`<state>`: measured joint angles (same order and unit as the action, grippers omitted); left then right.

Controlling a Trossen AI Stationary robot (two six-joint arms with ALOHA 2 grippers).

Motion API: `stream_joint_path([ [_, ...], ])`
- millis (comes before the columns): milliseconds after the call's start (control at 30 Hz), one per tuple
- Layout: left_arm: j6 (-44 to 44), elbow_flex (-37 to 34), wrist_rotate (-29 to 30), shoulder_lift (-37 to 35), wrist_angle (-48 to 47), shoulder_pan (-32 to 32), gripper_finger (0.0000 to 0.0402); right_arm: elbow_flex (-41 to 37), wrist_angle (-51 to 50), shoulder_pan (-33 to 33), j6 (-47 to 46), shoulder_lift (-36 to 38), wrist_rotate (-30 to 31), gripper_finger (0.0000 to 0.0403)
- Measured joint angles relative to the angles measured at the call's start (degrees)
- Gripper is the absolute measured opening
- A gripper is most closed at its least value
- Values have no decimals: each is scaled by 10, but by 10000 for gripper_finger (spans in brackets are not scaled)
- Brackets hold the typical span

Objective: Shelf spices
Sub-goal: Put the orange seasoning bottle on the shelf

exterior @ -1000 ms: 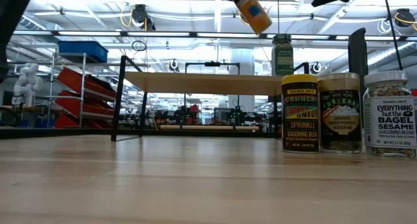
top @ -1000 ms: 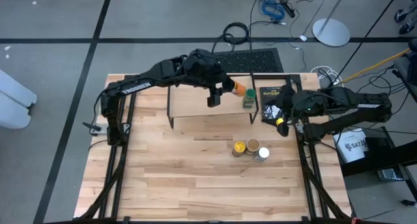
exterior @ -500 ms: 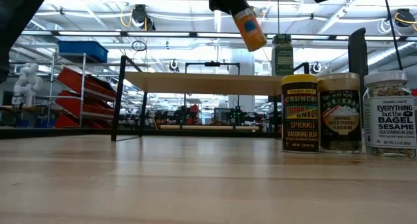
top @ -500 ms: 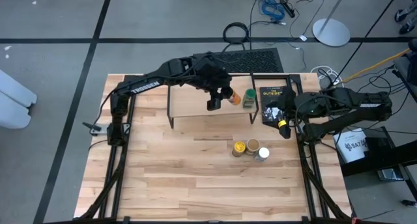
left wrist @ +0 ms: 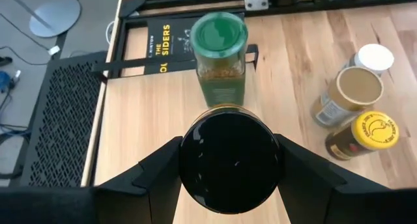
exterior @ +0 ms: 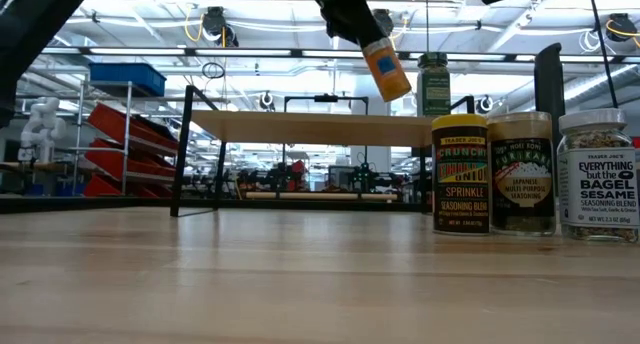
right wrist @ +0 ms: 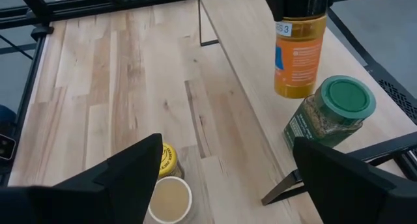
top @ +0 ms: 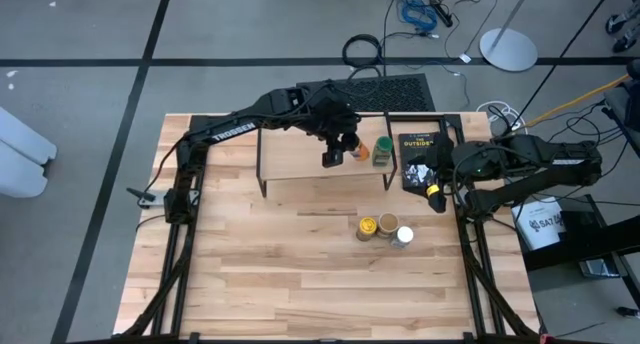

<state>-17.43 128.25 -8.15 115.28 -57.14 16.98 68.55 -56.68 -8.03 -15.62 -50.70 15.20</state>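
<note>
My left gripper (top: pixel 337 150) is over the shelf (top: pixel 296 160), shut on the orange-filled spice jar (exterior: pixel 386 70) with the dark lid. Beside it the green-lidded jar (top: pixel 382 152) stands upright on its base on the shelf board (right wrist: pixel 247 35). The yellow-lidded (top: pixel 368 225), tan-lidded (top: pixel 388 224) and white-lidded (top: pixel 402 236) jars stand together on the tabletop in front of the shelf. My right gripper (right wrist: pixel 234 185) waits open near the table's right edge, close to the black book (top: pixel 418 156). My left gripper pinches the orange jar at its dark lid (left wrist: pixel 229 160), one finger (left wrist: pixel 156 178) on each side of the lid. The fingers come from above, slanting down. The jar hangs tilted below them, and its bottom (exterior: pixel 396 92) is clear of the shelf board, next to the green-lidded jar (left wrist: pixel 219 55).
The black book with orange lettering (left wrist: pixel 163 45) lies flat at the shelf's right end. A black mesh panel (top: pixel 385 89) sits behind the shelf. Bare shelf board (top: pixel 285 162) shows to the left of the held jar, and open tabletop (top: pixel 260 264) lies in front.
My left gripper has come down toward the shelf board, carrying the orange jar with it. The jar has stayed tilted and now hangs lower, closer to the board and level with the green-lidded jar. The right arm has kept still.
</note>
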Motion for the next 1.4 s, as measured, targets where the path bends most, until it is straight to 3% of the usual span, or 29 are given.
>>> stream_joint_path([
  [867,-15,0,-2,32,28,-2,217,0,1,0,5,0,0,334],
  [1400,-16,0,2,34,51,-3,249,0,1,0,5,0,0,334],
])
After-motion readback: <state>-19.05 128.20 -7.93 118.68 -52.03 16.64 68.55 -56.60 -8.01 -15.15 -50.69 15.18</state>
